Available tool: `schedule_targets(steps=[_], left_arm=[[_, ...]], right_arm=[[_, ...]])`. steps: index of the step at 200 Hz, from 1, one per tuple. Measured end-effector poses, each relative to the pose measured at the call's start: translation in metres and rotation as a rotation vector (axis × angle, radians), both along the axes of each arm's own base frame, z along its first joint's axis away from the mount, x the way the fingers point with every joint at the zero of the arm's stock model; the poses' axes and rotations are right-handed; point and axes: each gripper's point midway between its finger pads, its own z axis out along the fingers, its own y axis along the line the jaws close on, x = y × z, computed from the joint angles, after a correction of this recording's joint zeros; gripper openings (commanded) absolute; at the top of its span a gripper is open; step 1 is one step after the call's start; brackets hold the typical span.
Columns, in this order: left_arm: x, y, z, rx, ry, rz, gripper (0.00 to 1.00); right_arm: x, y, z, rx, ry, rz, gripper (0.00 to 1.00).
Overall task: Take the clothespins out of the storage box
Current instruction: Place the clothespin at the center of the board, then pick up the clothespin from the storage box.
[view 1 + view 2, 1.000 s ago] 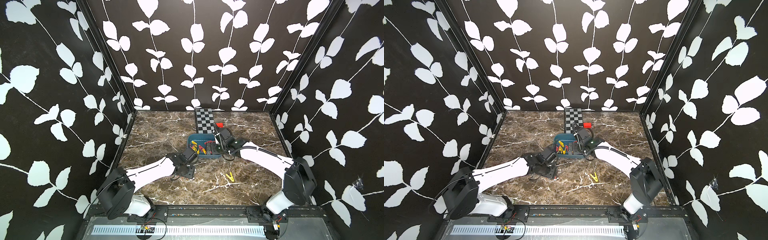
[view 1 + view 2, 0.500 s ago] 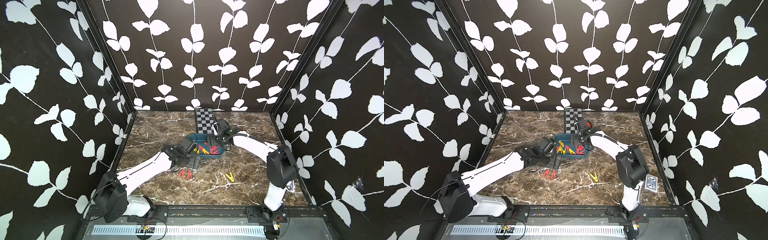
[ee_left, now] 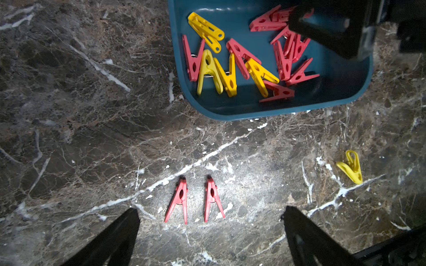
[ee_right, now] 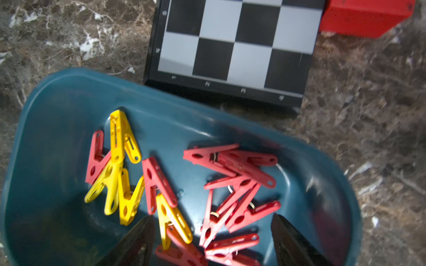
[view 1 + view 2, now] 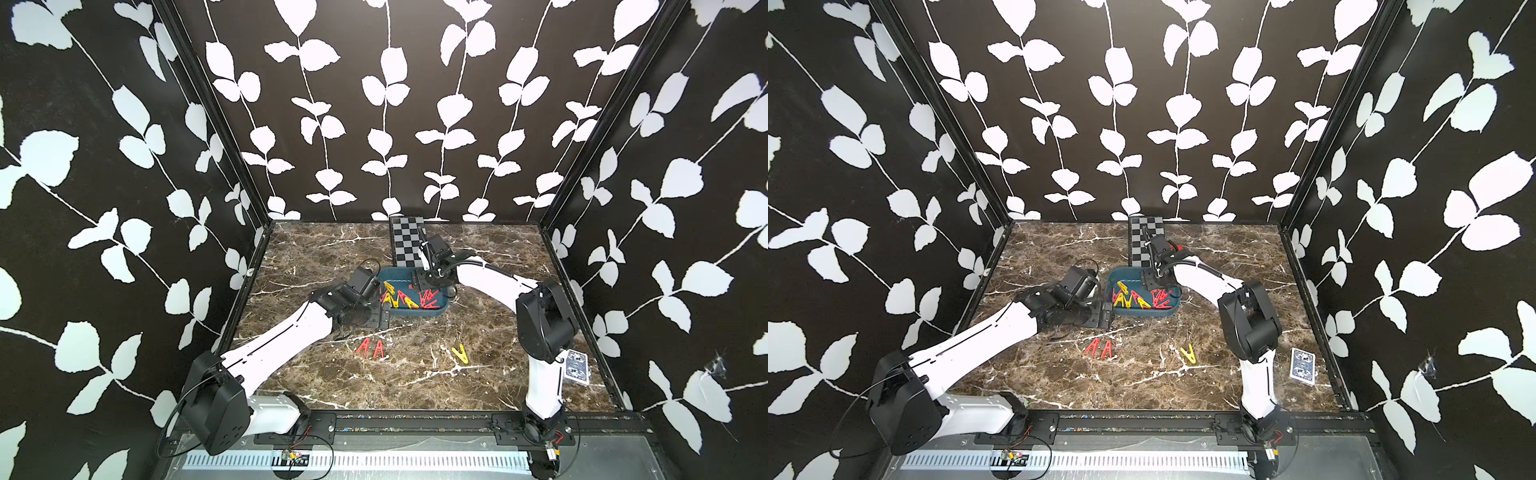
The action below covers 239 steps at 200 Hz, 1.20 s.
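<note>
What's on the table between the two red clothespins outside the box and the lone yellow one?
Nothing. In the left wrist view, only bare marble tabletop separates the two red clothespins from the yellow clothespin.

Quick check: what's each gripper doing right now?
Left gripper: open, empty, above two red clothespins on the table.
Right gripper: open, fingers straddling red clothespins in the storage box, nothing gripped.
</note>
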Motion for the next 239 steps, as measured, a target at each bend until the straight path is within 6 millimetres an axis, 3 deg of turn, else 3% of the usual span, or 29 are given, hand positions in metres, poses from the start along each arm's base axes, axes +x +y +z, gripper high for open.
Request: schedule_targets(steps=[62,134,180,239], left_arm=[[0.002,-0.002,0.005,-0.008,-0.01,0.0,0.99],[0.01,0.002,0.006,-0.002,-0.014,0.014,0.99],[0.01,0.003,0.006,-0.001,-0.014,0.013,0.99],[0.01,0.003,0.006,-0.001,-0.014,0.013,0.99]], right_arm=[[0.012,-0.013,-0.023,-0.025,0.048,0.001,0.72],[0.003,0.0,-0.025,0.047,0.094,0.063,0.56],[-0.01,0.004,-0.037,0.075,0.144,0.082,0.56],[-0.004,-0.003,-0.038,0.034,0.116,0.063,0.62]])
